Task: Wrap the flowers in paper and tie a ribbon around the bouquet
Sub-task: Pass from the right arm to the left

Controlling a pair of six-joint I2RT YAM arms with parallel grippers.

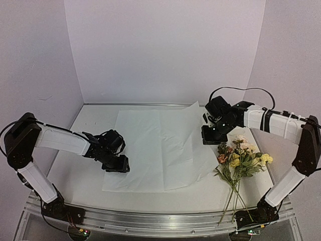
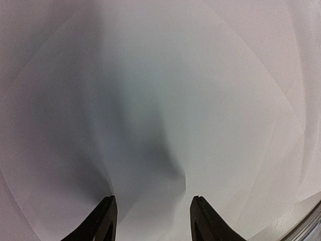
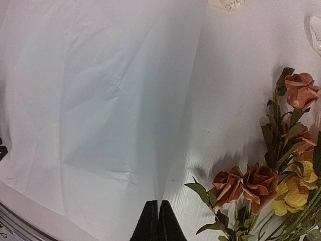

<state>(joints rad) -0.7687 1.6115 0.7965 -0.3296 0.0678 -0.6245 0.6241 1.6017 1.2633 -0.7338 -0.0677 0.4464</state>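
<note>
Flowers (image 1: 242,159) lie on the table (image 1: 85,130) just beside the right edge of the paper (image 1: 155,150), not on it. Their blooms point away from the arm bases and the long stems run back toward the near edge. The right gripper (image 1: 211,135) is much the nearer. It hangs just beyond the blooms at the sheet's right border, its 2 fingers pressed together; whether they nip the paper edge cannot be told. The left gripper (image 1: 119,164) sits low over the sheet's left edge, jaws apart, with a soft pucker of paper between them. Shifting the bunch leftward onto the sheet probably falls to the right arm.
</note>
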